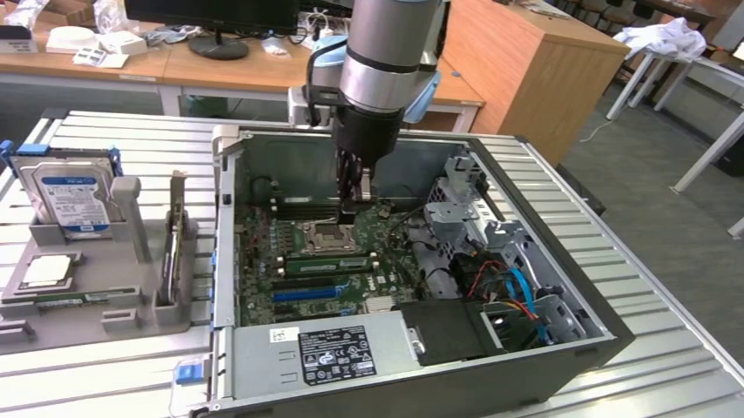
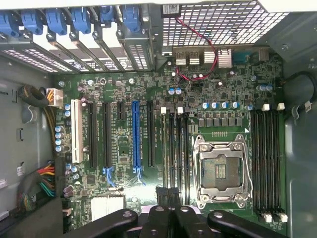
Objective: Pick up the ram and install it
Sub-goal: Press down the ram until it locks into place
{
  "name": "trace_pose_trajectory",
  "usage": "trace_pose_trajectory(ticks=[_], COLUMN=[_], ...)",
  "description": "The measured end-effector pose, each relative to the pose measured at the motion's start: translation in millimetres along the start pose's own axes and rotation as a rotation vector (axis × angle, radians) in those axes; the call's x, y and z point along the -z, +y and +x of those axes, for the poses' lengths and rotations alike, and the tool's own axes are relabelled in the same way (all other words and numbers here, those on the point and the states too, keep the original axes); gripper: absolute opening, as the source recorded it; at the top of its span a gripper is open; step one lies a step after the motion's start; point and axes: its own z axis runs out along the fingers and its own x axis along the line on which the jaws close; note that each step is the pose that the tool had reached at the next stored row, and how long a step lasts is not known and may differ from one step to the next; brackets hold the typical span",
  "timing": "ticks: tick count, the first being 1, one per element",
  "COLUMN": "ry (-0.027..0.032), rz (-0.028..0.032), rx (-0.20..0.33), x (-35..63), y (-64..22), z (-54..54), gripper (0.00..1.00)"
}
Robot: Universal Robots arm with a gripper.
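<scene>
The gripper [image 1: 351, 207] [image 2: 168, 194] hangs inside the open computer case [image 1: 348, 144] on the bench [image 1: 117, 131], its jaws pressed fully together with nothing visible between them, low over the motherboard near the CPU socket [image 1: 331, 233] [image 2: 219, 171]. The ram [image 1: 331, 263] appears to stand on edge in a slot just beside that socket, apart from the gripper.
</scene>
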Motion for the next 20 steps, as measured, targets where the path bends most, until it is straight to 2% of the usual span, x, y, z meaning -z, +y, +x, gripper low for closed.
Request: trace_pose_trajectory(ticks=[5,15,20], ry=[0.0001,-0.0017,-0.0016], rz=[0.0001,-0.0038,-0.0041], rx=[0.0,0.002,0.002], x=[0.1,0.9,-3.8], y=[-2.1,-45.8,-48.1], z=[-0.1,-2.1,-0.9], gripper=[0.11,0.11,0.11])
